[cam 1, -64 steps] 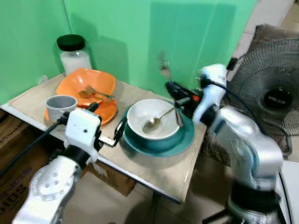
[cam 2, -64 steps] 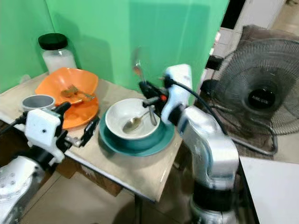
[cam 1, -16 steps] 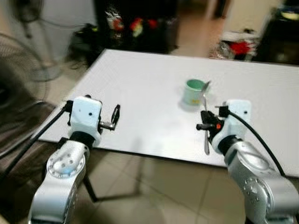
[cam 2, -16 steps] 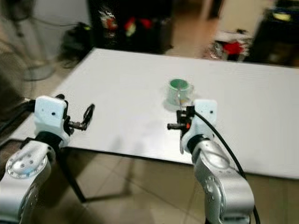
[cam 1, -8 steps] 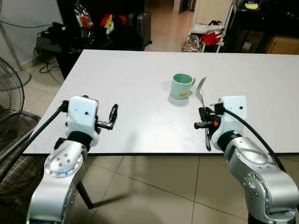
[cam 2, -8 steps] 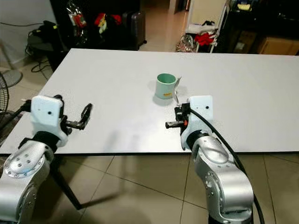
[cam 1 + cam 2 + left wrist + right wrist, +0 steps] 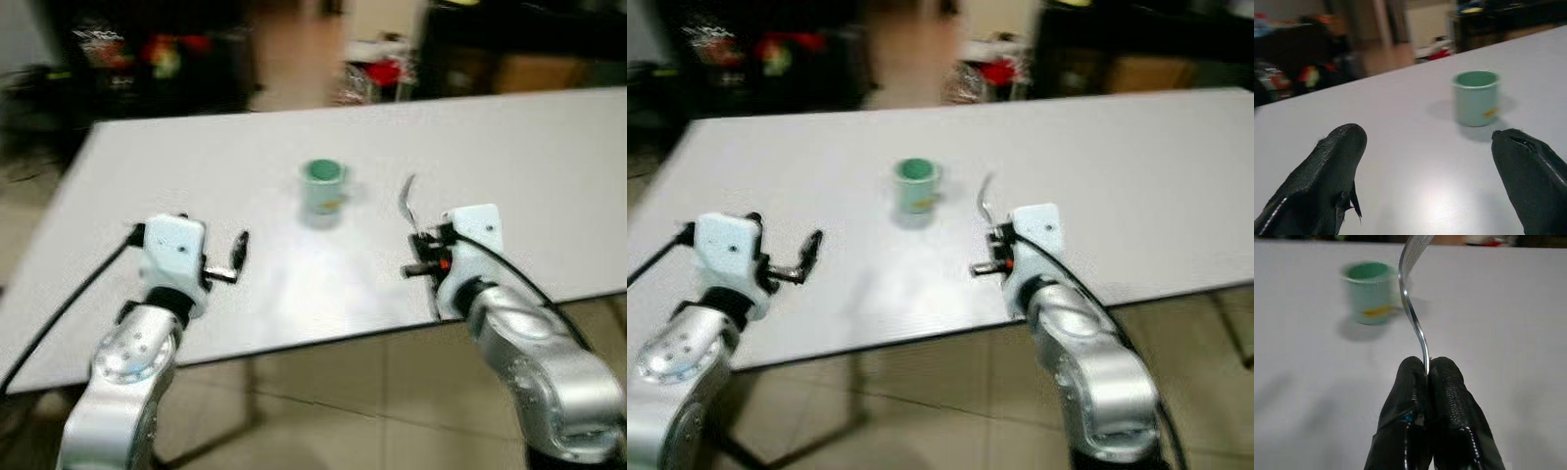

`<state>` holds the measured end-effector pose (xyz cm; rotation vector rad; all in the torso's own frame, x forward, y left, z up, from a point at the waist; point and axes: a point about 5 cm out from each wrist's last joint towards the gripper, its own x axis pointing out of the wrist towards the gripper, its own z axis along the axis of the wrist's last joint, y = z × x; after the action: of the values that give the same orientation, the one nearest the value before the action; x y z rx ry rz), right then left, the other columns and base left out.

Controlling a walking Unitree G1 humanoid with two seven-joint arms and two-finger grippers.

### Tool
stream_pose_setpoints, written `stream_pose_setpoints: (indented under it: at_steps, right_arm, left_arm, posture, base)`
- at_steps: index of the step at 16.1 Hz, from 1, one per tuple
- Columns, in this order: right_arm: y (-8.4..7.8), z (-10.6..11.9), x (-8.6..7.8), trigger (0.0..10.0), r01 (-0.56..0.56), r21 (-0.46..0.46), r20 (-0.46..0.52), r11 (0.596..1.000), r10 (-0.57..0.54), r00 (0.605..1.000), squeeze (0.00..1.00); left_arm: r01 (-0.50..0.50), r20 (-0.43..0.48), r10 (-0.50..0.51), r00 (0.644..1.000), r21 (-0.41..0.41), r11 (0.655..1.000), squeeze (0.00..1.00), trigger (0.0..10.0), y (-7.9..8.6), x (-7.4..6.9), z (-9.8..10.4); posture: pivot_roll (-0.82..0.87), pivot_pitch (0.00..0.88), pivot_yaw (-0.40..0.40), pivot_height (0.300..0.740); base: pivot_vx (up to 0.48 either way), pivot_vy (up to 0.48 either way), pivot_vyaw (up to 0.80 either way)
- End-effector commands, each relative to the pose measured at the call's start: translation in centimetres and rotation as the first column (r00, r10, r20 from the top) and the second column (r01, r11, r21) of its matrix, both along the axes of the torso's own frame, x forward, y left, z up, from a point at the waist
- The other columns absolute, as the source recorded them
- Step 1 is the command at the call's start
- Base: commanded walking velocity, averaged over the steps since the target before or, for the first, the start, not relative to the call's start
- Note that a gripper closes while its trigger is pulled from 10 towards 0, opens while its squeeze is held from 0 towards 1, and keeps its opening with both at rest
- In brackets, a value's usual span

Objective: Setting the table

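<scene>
Shot's pretty blurry, but here's the layout. There's a mint green mug (image 7: 918,185) sitting on a big white table (image 7: 1136,166). The right gripper (image 7: 991,257) hangs over the table's near edge, nearer the robot than the mug and off to its right, pinched onto a metal fork (image 7: 985,199) that sticks up toward the mug. The left gripper (image 7: 807,257) is well to the mug's left, also by the near edge, fingers spread with nothing in them.
</scene>
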<state>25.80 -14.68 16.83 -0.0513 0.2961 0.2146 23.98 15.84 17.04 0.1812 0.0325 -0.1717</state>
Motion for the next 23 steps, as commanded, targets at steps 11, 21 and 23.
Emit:
stream_pose_setpoints:
  at_steps: [11,21,23]
  right_arm:
    - [-0.7,-1.6,1.5,10.0,-0.013,-0.272,-0.13,0.962,-0.023,0.991,0.0]
    - [0.9,-4.0,6.0,10.0,0.018,-0.337,-0.246,0.941,-0.106,0.963,0.0]
    - [1.3,-4.3,6.5,10.0,0.026,-0.335,-0.248,0.942,-0.115,0.962,0.0]
  left_arm:
    - [0.096,-0.051,-0.094,0.994,0.03,0.995,0.0,10.0,0.1,-1.7,-0.8]
    - [0.361,-0.117,-0.353,0.928,0.06,0.931,0.0,10.0,-0.8,-2.2,-0.7]
    - [0.398,-0.133,-0.388,0.912,0.054,0.916,0.0,10.0,-1.0,-2.5,-0.8]
  posture:
    - [-0.1,0.0,-0.011,0.74]
    - [-0.09,0.0,0.002,0.74]
    - [-0.09,0.0,0.003,0.74]
  base:
    - [0.096,0.0,0.0]
    - [0.0,0.0,0.0]
    - [0.0,0.0,0.0]
